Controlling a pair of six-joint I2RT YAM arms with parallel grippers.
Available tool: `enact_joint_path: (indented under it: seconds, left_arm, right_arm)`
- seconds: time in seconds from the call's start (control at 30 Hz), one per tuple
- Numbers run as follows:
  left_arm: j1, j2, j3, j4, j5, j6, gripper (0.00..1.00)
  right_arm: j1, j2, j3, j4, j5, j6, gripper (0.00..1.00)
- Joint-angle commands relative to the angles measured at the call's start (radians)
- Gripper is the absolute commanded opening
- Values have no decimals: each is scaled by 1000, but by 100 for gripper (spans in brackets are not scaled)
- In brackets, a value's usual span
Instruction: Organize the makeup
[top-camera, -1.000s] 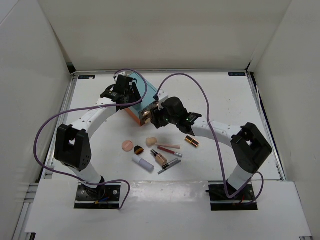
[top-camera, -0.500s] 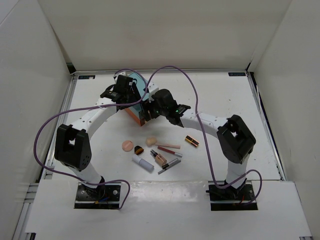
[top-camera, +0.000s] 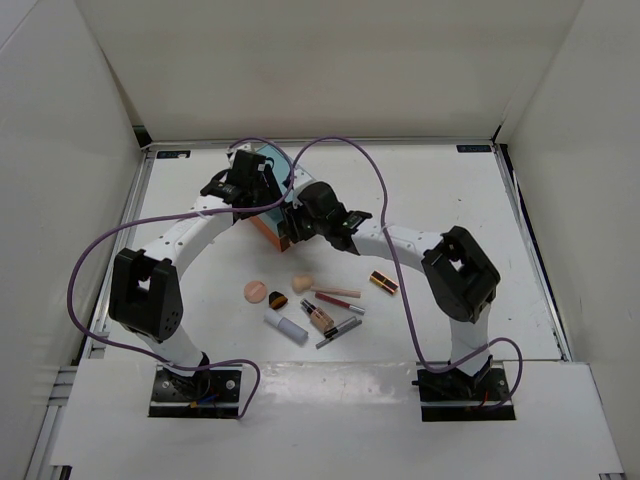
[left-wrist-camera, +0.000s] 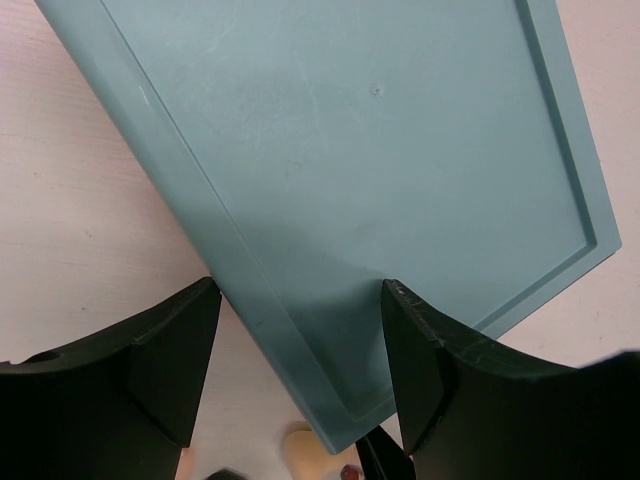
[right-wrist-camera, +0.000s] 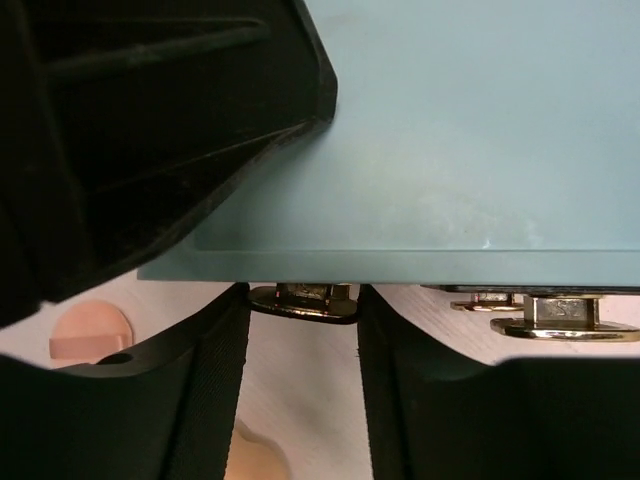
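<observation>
The makeup lies loose on the table near the front: a peach puff (top-camera: 255, 291), a beige sponge (top-camera: 303, 284), a foundation bottle (top-camera: 318, 315), a white tube (top-camera: 285, 326), slim pencils (top-camera: 337, 293) and a lipstick (top-camera: 383, 282). The teal box (top-camera: 270, 200) stands behind them. My left gripper (top-camera: 248, 187) is open over the box top (left-wrist-camera: 380, 150), its fingers straddling the near edge. My right gripper (top-camera: 294, 228) is at the box front, shut on a brass drawer knob (right-wrist-camera: 303, 299). The puff (right-wrist-camera: 90, 335) and sponge (right-wrist-camera: 250, 455) show below it.
White walls enclose the table on three sides. Purple cables loop from both arms over the box and the back of the table. More brass knobs (right-wrist-camera: 555, 318) sit to the right of the gripped one.
My right arm has swung left and brought its gripper from beside the box onto the front drawer knob. The left arm and the makeup have not moved.
</observation>
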Motion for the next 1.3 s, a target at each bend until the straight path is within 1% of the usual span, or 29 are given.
enact_joint_path:
  seconds: [0.0, 0.3, 0.47, 0.7, 0.73, 0.83, 0.87, 0.9, 0.97, 1.0, 1.07, 1.1, 1.13, 1.23, 1.27]
  left_arm:
    - [-6, -16, -34, -44, 17, 8, 75]
    - [-7, -16, -36, -44, 14, 8, 75]
    - [-7, -16, -33, -44, 11, 5, 75]
    - [-6, -10, -31, -41, 14, 5, 75]
    - [-7, -9, -31, -41, 14, 2, 75]
    - [-6, -16, -31, -42, 13, 3, 75]
    - [-9, -22, -30, -44, 13, 5, 75]
    - [-7, -22, -30, -44, 14, 8, 76]
    - [-7, -34, -24, -38, 14, 13, 78]
    - [-7, -40, -17, -44, 14, 17, 79]
    - [-9, -58, -2, -50, 10, 28, 87]
    - [-7, -65, 13, -56, 7, 33, 92]
    - [-7, -77, 22, -62, 5, 37, 98]
    - [-7, -132, 49, -94, -7, 56, 98]
    - [-7, -169, 47, -99, -24, 56, 98]
  right_arm:
    - [3, -38, -5, 159, 67, 32, 45]
    - [17, -130, -147, 170, 86, 69, 41]
    - [15, -247, -250, 108, 89, 57, 41]
    - [21, -406, -397, -20, 96, 45, 41]
    - [21, -419, -410, -27, 101, 48, 45]
    - [21, -449, -434, -50, 98, 39, 52]
    - [21, -448, -433, -51, 84, 33, 60]
    - [21, -455, -428, -56, 80, 17, 65]
    - [21, -459, -408, -62, 43, -1, 72]
    - [21, -459, -398, -92, 6, -13, 75]
    - [21, -477, -368, -160, -12, -47, 81]
    - [21, -489, -364, -181, -10, -61, 87]
    - [15, -517, -368, -215, 6, -72, 89]
    - [-9, -580, -422, -258, 49, -102, 91]
    - [-22, -627, -462, -289, 49, -109, 92]
